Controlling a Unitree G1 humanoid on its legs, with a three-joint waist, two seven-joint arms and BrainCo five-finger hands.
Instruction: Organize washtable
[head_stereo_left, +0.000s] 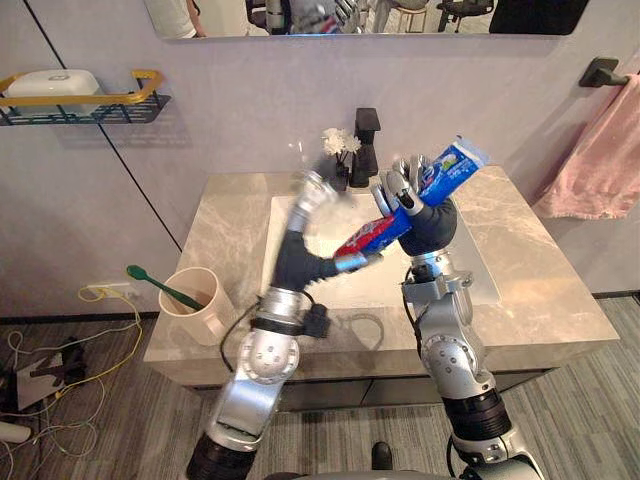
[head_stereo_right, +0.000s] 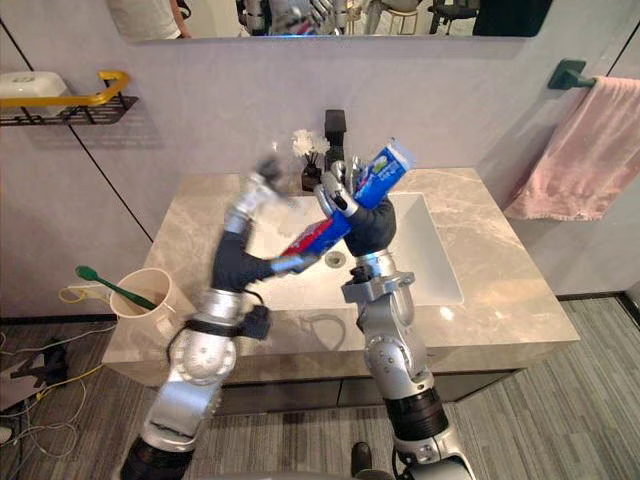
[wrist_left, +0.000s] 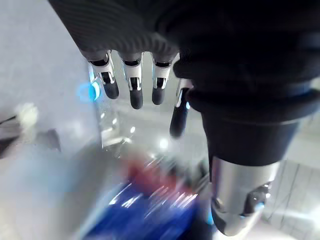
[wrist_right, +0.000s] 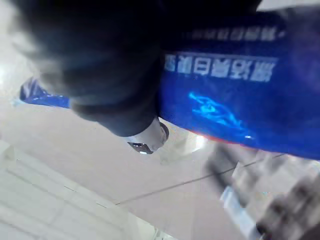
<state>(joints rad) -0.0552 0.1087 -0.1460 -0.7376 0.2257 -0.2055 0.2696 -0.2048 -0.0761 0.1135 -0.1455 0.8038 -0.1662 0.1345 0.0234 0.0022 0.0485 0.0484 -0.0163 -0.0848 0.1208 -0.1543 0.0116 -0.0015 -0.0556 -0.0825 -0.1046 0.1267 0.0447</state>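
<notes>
While the fingers (head_stereo_left: 396, 186) of my right hand (head_stereo_left: 408, 198) curl round the blue-and-red toothpaste tube (head_stereo_left: 455, 166), I see it held slanted above the sink (head_stereo_left: 478, 262), just in front of the black faucet (head_stereo_left: 366, 140). My left hand (head_stereo_left: 312, 190) is raised close beside it, fingers (wrist_left: 132, 87) straight and holding nothing. On the counter's (head_stereo_left: 560, 300) left corner stands 1 cup (head_stereo_left: 195, 300) with a green toothbrush (head_stereo_left: 160, 287) inside.

Setting is presenting as a bathroom. A marble countertop (head_stereo_left: 560, 300) is carrying an inset white sink (head_stereo_right: 430, 260) under a black faucet (head_stereo_left: 366, 135). A mirror (head_stereo_left: 230, 15) is hanging above, a pink towel (head_stereo_left: 600, 160) is draping from a wall bar (head_stereo_left: 600, 70), and a cup (head_stereo_left: 195, 305) is holding a green toothbrush (head_stereo_left: 160, 287).
</notes>
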